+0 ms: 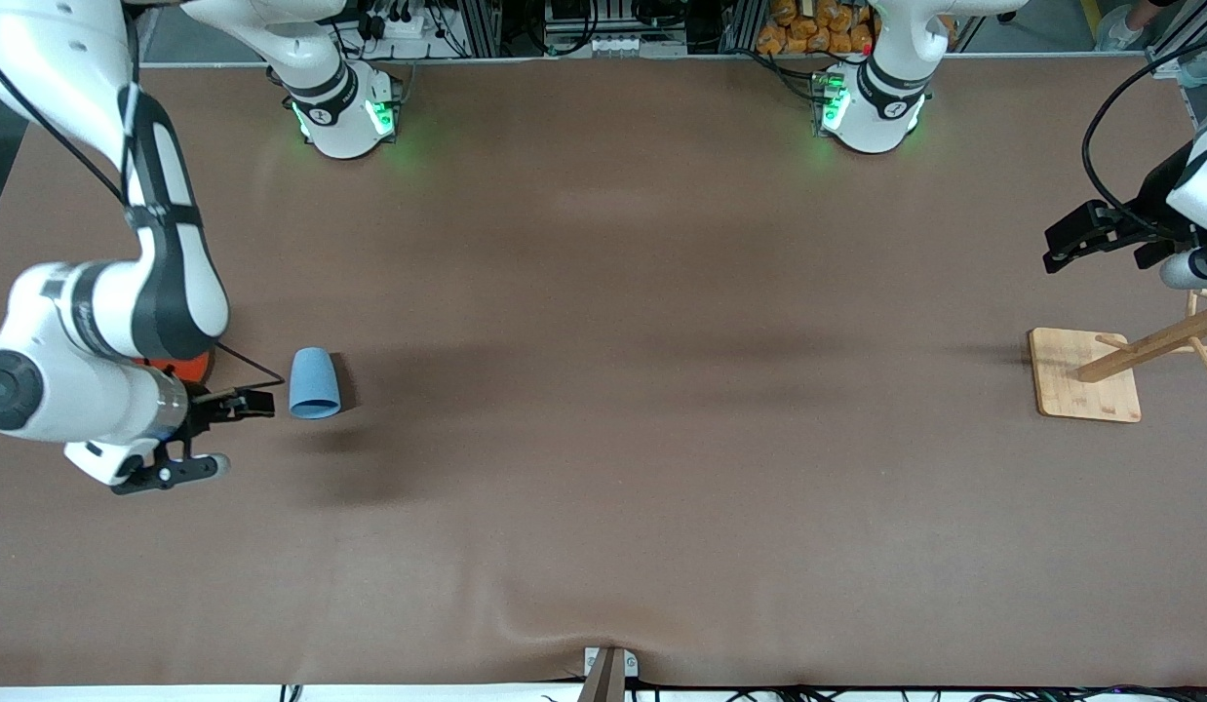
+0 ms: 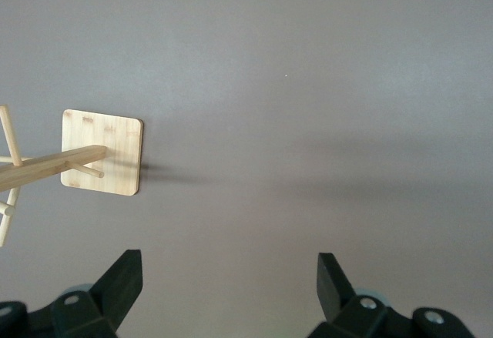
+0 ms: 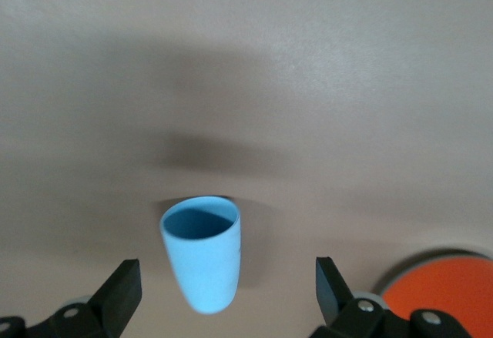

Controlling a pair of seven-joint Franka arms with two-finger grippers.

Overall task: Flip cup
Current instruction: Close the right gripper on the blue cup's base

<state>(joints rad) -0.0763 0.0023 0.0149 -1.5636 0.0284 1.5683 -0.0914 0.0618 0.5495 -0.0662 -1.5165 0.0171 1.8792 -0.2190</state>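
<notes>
Approach step in hand: cup [image 1: 314, 384] lying on side on tabletop [image 1: 603, 487], not yet gripped. Right end effector [image 1: 221, 435] spread, empty, still above and short of cup; reaching down to cup called for next. Left end effector [image 1: 1081, 238] spread, empty, waiting well apart from cup.

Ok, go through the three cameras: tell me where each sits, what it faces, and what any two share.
Front view: high across the table, facing both arm bases; shows both arms, the cup, the wooden stand.
Left wrist view: on the left arm, looking down past the open left claw at the stand.
Right wrist view: on the right arm, looking down past the open right claw at the cup and an orange disc.
Shared: front and right wrist views both show the cup.
</notes>
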